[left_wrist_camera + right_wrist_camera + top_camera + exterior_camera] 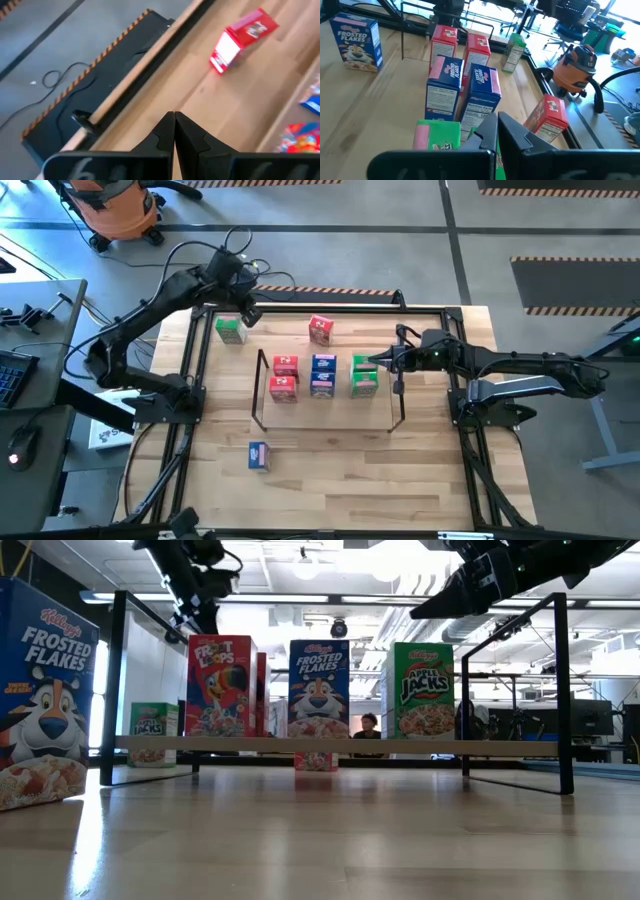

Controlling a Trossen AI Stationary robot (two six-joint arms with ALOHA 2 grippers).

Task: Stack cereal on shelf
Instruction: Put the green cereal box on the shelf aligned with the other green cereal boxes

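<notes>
Cereal (322, 375) part-stacked on shelf (259, 402), three boxes loose.
Both jaws together, empty; next: open, grab green box (230, 329) nr bench's far-left corner.

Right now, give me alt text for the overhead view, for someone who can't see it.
Six small cereal boxes stand in red, blue and green pairs on a black-framed wooden shelf mid-table, the right end effector shut above the green pair. Three boxes sit loose; the left end effector, shut, hovers by a green one.
</notes>
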